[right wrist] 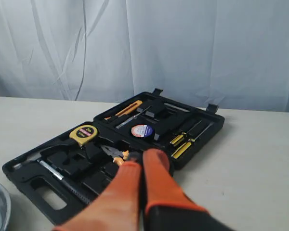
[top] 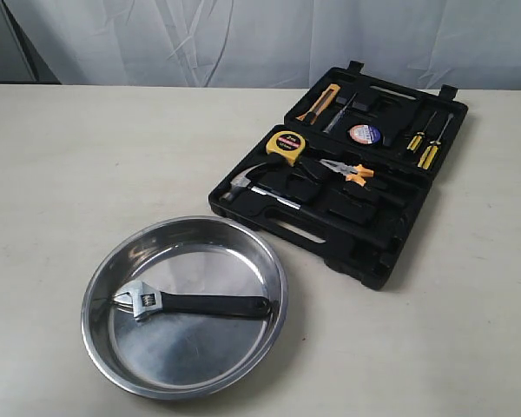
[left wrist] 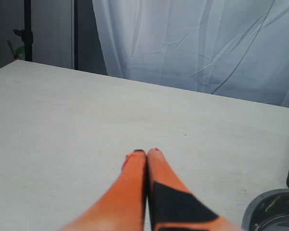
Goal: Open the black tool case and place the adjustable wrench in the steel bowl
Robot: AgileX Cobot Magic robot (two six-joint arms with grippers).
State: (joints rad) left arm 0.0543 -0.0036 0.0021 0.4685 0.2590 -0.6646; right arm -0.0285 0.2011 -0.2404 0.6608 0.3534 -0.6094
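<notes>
Adjustable wrench, small, with a shiny silver jaw head and a long black handle: it lies flat on the floor of the wide, shallow, shiny steel bowl. In the exterior view its head is toward the left and the handle runs right, ending close to the inner wall. The black tool case, moulded plastic, lies open behind and to the right of the bowl, lid laid back flat. Its near corner is just beside the bowl's rim; I cannot tell whether they touch. In its slots are a silver-headed hammer, a yellow tape measure, orange-handled pliers and two yellow-and-black screwdrivers. Only the exterior view takes in the adjustable wrench, and it shows neither of my pincers. The left wrist view shows my left pincer, orange fingers pressed together on nothing, over the bare pale table, with a sliver of bowl rim at the frame's margin. The right wrist view shows my right pincer, likewise clenched and empty, pointing at the open case, the pliers just past its tips. Open room: broad bare tabletop left of the bowl and case, and more in front of the case on the right. The white curtain hangs behind the table's far edge, and the case lid lies near that edge.
</notes>
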